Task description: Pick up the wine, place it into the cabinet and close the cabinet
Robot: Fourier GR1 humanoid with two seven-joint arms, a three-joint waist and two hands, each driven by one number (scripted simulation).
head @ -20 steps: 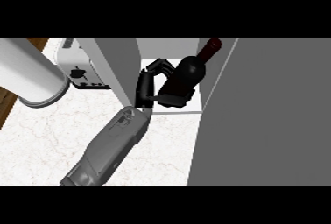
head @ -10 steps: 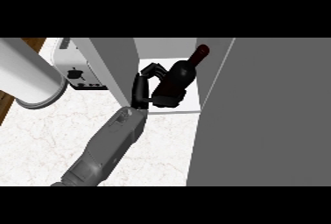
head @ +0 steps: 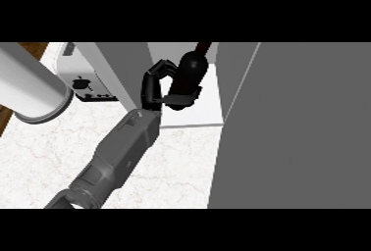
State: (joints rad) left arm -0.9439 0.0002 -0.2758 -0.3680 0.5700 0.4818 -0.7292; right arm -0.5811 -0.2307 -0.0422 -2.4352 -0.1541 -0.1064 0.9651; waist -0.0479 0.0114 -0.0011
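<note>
The wine bottle point(head: 191, 73) is dark with a red neck pointing to the view's top. It hangs just above the cabinet's white shelf point(head: 203, 113), between the cabinet's grey side walls. My left hand point(head: 151, 89) is at the bottle's left side, its fingers and thumb curled round the bottle's body. Its grey forearm point(head: 119, 152) runs in from the lower left. The cabinet's open door point(head: 304, 137) is the large grey panel filling the right of the view. My right hand does not show.
A white toaster point(head: 85, 83) stands on the marble counter point(head: 174, 166) left of the cabinet's wall. A thick pale cylinder point(head: 29, 88), close to the camera, covers the upper left. Brown floor shows at the far left edge.
My left hand has carried the wine bottle deeper between the cabinet's walls, toward the view's top, and the bottle now stands straighter. The door has not moved.
</note>
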